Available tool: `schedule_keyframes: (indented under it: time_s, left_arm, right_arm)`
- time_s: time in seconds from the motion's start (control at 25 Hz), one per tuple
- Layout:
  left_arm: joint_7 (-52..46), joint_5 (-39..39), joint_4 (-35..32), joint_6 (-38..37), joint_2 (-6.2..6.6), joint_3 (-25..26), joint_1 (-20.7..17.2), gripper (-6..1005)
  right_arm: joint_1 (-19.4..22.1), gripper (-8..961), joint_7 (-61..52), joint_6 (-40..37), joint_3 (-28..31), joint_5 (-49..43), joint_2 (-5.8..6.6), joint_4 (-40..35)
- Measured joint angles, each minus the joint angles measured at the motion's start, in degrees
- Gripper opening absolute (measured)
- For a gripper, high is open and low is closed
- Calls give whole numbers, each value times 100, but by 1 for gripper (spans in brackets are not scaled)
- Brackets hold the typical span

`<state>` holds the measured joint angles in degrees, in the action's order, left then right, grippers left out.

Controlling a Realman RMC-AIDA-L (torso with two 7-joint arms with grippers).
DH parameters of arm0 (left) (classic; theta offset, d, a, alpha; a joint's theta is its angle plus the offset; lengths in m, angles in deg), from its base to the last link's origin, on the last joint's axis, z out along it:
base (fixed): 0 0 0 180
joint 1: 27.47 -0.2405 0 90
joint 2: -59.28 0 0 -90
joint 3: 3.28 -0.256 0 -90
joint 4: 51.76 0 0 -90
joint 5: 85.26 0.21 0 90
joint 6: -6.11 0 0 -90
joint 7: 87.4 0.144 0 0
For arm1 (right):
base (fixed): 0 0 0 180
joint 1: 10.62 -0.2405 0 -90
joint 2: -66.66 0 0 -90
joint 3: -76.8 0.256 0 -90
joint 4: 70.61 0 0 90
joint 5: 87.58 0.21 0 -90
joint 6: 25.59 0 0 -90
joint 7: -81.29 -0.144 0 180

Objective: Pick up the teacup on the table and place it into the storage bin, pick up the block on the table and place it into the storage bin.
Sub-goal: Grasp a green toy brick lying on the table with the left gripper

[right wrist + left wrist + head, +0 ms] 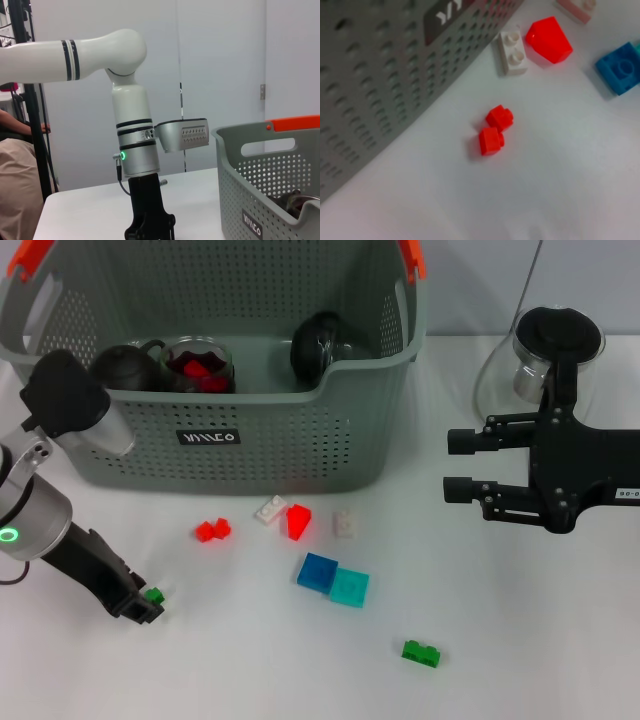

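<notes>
Two green blocks, one at left tool.

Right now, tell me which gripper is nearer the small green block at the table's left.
Left. The left gripper is down on the table right at that small green block. The right gripper hangs open far across the table, near the glass teapot.

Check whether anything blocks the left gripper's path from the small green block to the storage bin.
Nothing visible does. The left gripper sits low at the small green block, and nothing tall lies between it and the storage bin's front wall, which the block must clear.
</notes>
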<state>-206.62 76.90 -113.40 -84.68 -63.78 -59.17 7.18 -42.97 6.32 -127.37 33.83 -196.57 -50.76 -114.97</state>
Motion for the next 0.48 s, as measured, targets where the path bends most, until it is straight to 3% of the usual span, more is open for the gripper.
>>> schedule_keyframes:
  time_s: [0.48]
  left_arm:
    - [-7, 147, 16, 66, -49, -123, -20, 270]
  right_arm:
    - [13, 529, 0, 0, 0, -6, 0, 6]
